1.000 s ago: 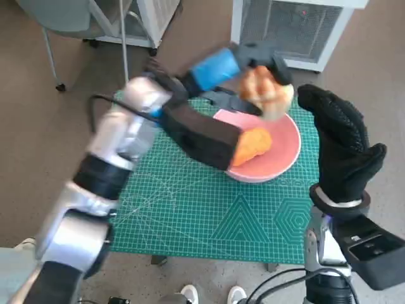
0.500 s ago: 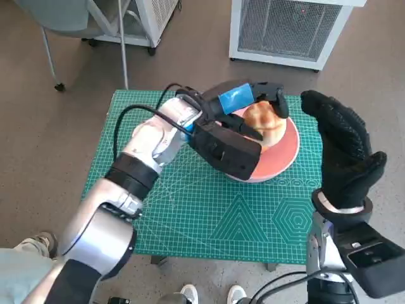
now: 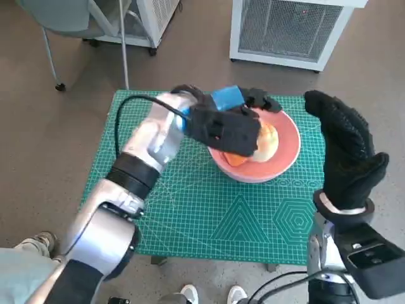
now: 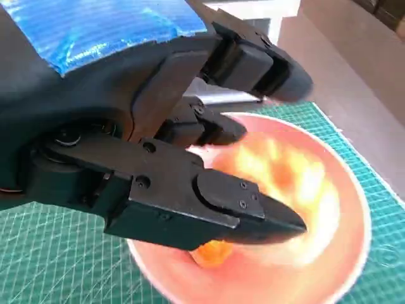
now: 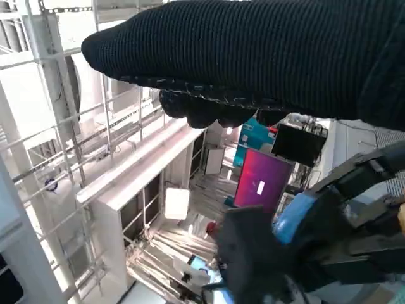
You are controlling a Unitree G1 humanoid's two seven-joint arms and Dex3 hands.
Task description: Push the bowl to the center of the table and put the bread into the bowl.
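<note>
the bread (image 3: 264, 140) lies in the pink bowl (image 3: 288, 155), a pale golden roll beside an orange piece (image 3: 235, 159) that peeks out under the hand; in the left wrist view the bread (image 4: 288, 190) is a blurred yellow-orange glow on the bowl's floor (image 4: 354, 209). the bowl sits on the green cutting mat (image 3: 190, 209) that covers the table, toward the far right part of it rather than the middle. our left hand (image 3: 231, 123) hangs over the bowl's far-left side, its blue tape (image 3: 225, 97) on top, and its black fingers (image 4: 253, 60) are spread apart above the bread with nothing between them, so we read it as released. our right hand (image 3: 342, 145) in its knitted glove stands upright just right of the bowl, apart from it, fingers straight and together, grasping nothing. beyond the mat we see a white slatted unit (image 3: 288, 28) on the brown floor, chair legs (image 3: 54, 57) at the far left, and shoes (image 3: 212, 294) near the table's front edge.
</note>
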